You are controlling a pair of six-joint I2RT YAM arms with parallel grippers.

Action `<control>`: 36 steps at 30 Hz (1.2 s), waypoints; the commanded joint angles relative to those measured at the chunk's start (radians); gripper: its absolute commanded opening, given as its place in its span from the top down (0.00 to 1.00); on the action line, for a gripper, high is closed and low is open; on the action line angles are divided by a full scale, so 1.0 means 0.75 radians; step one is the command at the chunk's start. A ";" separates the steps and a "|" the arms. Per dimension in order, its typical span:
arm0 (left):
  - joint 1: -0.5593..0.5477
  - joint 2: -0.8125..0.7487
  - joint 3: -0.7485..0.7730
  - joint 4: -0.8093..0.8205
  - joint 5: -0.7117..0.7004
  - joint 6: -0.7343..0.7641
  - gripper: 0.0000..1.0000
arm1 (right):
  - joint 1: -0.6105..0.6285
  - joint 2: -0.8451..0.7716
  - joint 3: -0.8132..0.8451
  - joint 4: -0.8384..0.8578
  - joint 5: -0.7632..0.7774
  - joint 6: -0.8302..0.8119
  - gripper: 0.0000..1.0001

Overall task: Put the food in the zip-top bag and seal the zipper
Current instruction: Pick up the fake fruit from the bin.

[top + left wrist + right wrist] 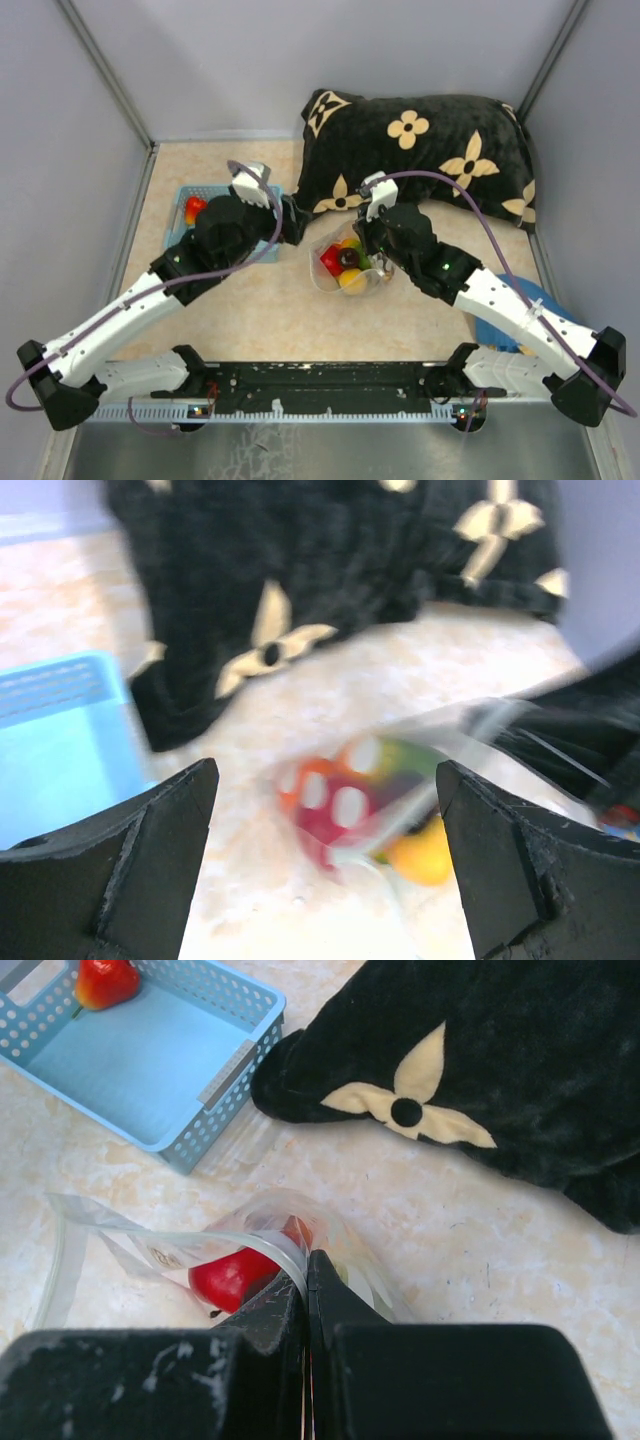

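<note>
The zip-top bag (345, 265) lies mid-table with its mouth held up and several pieces of food (340, 258) inside: red, orange, yellow, green and a dark one. My right gripper (308, 1258) is shut on the bag's mouth edge at the zipper (230, 1238), just above a red piece (235, 1272). That gripper (378, 262) sits at the bag's right side. My left gripper (325, 772) is open and holds nothing; the blurred bag (370, 800) lies ahead between its fingers (150, 860). It (292, 222) hovers just left of the bag. One red food piece (195, 208) lies in the basket.
A light blue plastic basket (262, 225) stands at the left, partly under my left arm, also in the right wrist view as the basket (150, 1060). A black pillow (420, 150) with cream flowers fills the back right. Grey walls enclose the table.
</note>
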 commanded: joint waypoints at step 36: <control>1.018 1.183 0.773 -0.566 -0.186 0.562 0.09 | -0.002 -0.062 -0.021 0.142 -0.094 -0.077 1.00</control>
